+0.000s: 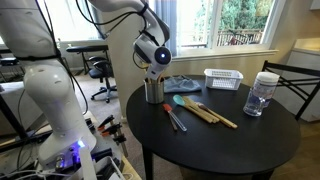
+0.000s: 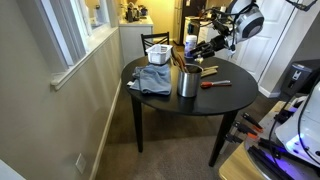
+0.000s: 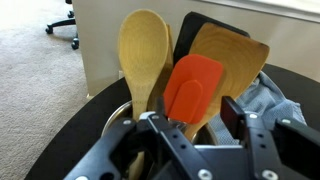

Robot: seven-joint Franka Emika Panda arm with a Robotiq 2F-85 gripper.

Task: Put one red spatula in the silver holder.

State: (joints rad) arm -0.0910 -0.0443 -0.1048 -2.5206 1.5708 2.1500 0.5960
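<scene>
The silver holder (image 1: 153,91) (image 2: 188,82) stands on the round black table, and its rim (image 3: 120,110) shows in the wrist view. A red spatula (image 3: 193,88) stands in it, head up, between a wooden spoon (image 3: 145,55) and a wooden spatula (image 3: 232,55). My gripper (image 3: 192,118) (image 1: 157,68) hangs right above the holder with its jaws apart around the red head. The left finger is close to or touching the head, and a gap shows on the right side. Another red-handled spatula (image 2: 215,84) (image 1: 172,118) lies flat on the table.
On the table lie a teal-headed spatula (image 1: 181,100), light-wood spatulas (image 1: 215,115) and a grey cloth (image 1: 186,83) (image 2: 152,80). A white slatted basket (image 1: 224,78) and a clear jar (image 1: 260,95) stand farther off. A dark chair (image 1: 295,80) is at the table's edge.
</scene>
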